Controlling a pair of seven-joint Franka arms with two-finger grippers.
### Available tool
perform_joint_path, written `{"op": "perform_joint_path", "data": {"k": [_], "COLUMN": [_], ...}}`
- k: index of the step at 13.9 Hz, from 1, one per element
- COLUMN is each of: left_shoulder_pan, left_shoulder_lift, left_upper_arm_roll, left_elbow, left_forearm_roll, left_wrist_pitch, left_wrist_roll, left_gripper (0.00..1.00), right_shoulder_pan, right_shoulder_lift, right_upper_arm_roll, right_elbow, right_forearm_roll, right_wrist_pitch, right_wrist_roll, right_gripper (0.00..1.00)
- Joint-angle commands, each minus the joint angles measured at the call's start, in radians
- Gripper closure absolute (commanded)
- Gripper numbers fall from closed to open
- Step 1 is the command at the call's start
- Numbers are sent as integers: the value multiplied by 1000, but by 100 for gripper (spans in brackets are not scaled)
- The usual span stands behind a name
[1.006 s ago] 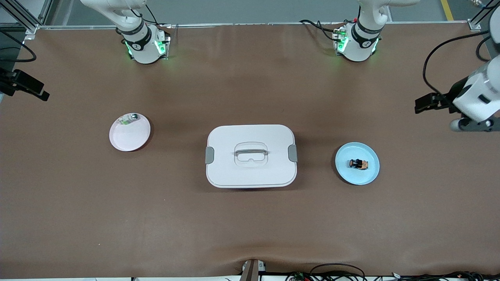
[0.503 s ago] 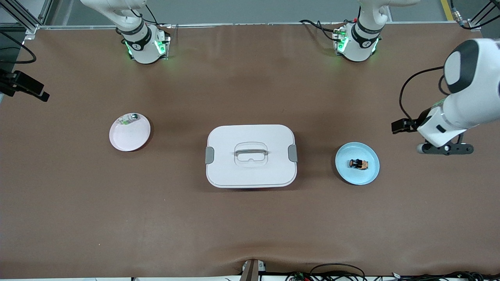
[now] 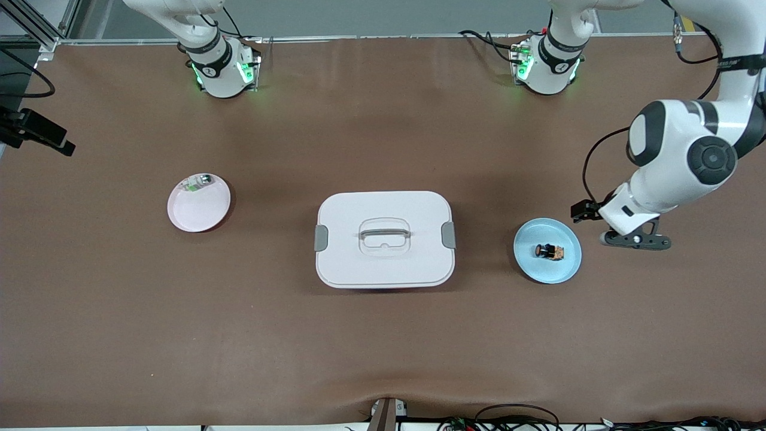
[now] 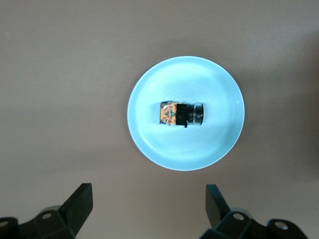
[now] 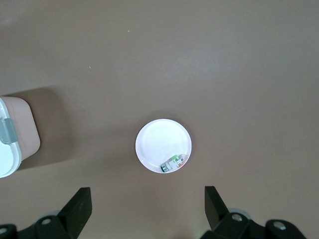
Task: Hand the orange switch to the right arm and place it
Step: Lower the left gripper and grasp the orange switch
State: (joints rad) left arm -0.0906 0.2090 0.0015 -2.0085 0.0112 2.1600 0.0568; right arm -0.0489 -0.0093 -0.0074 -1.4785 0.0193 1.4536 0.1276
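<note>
Both grippers open; orange switch [image 3: 550, 252] lies on blue plate [image 3: 565, 270].

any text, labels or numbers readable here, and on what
None can be read.
Left arm: a black band near the view's top edge carries white lettering, too small to make out.
Orange switch on the blue plate: markings on its orange part, blurred.
Green-and-silver part on the white plate: too small to tell.
</note>
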Motion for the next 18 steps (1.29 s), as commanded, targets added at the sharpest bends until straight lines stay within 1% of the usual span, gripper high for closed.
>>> {"op": "perform_joint_path", "data": {"k": [1,3,4,6,8,10,12,13,18], "left_shoulder_pan": [3,8,9,12,12,12,0,-3,-6], "left_shoulder_lift": [58,99,122,167,191,214,236,246,320], "left_upper_arm_roll": [-18,-20,-20,-21,-23,-24,-23,-23,-23], "left_elbow": [2,2,5,8,11,19,48,60,126], "left_forearm_roll": [-5,-7,-10,-11,-14,-57,-129,-141,-142], "left_wrist_pitch": [67,110,122,161,175,176,176,176,175], "left_wrist_roll": [52,174,201,206,206,206,206,204,195], "left_gripper": [0,0,0,0,0,0,0,0,0], "right_shoulder_pan": [-28,-28,-28,-31,-29,-31,-23,-22,-22], "right_shoulder_lift": [-6,-6,-6,-3,-3,-3,-3,-3,-3], "right_upper_arm_roll": [18,18,18,18,18,18,20,21,23], "right_elbow": [-3,-3,-3,-3,-3,1,4,4,7], "right_forearm_roll": [10,10,10,8,10,13,11,11,8], "right_wrist_pitch": [4,5,5,5,5,8,24,25,39], "right_wrist_roll": [7,6,7,7,9,10,9,9,7], "right_gripper": [0,0,0,0,0,0,0,0,0]}}
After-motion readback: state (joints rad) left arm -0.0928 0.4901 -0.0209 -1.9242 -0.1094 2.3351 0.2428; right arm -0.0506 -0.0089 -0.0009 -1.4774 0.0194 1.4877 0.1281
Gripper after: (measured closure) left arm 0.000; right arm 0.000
